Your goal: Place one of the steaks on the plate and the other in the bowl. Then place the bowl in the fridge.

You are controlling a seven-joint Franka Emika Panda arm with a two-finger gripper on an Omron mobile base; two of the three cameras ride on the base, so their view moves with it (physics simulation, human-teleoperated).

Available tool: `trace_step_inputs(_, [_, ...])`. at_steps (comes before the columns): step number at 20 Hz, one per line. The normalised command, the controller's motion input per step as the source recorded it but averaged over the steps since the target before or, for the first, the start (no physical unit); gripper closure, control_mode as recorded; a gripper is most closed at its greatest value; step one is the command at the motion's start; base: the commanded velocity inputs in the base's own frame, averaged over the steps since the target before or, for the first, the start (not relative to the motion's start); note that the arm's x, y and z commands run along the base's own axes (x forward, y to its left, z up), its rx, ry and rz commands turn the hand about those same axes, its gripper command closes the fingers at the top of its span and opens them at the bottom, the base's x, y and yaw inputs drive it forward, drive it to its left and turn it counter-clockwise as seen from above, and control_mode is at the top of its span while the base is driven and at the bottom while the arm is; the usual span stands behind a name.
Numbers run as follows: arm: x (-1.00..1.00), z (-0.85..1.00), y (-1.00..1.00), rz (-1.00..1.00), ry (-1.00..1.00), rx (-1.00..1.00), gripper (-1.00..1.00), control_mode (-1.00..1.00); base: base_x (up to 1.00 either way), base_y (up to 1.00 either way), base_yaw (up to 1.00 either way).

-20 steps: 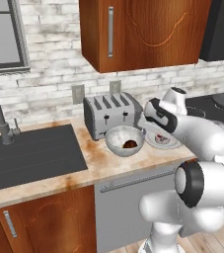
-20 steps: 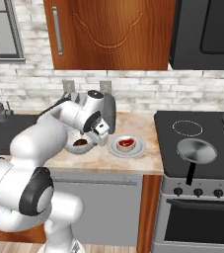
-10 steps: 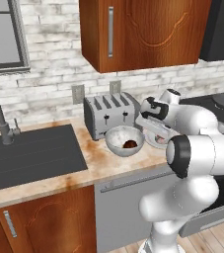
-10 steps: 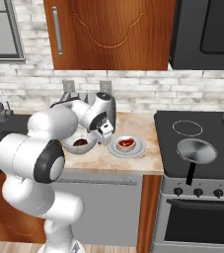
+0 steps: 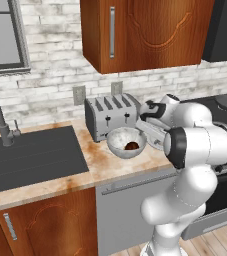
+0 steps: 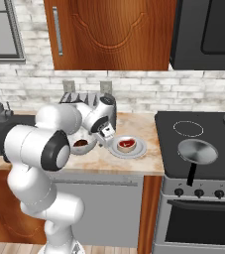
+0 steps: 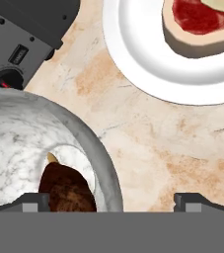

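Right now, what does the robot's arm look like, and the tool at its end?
The arm is glossy white, built of fat rounded segments joined by dark grey rings, like a chunky bendy tube. The tool ends in two small dark grey square tips, seen at the bottom of the hand view.

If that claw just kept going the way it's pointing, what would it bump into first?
Probably the bowl's near rim: the open gripper points down with one finger over the bowl, near the brown steak, the other over bare counter. Depth is unclear.
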Motion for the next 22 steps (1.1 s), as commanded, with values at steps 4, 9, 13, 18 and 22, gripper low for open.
trace_step_inputs(4, [0.14,-0.04,0.21,0.03,0.0,0.0,-1.0,-1.0,0.0,0.0,0.0])
trace_step_inputs(9, [0.04,-0.27,0.1,0.04,0.0,0.0,-1.0,-1.0,0.0,0.0,0.0])
trace_step_inputs(13, [0.0,-0.32,0.0,0.07,0.0,0.0,-1.0,-1.0,0.0,0.0,0.0])
trace_step_inputs(18, [0.0,-0.1,0.02,0.08,0.0,0.0,-1.0,-1.0,0.0,0.0,0.0])
trace_step_inputs(22, [0.0,-0.03,0.18,0.06,0.0,0.0,1.0,-1.0,0.0,0.0,0.0])
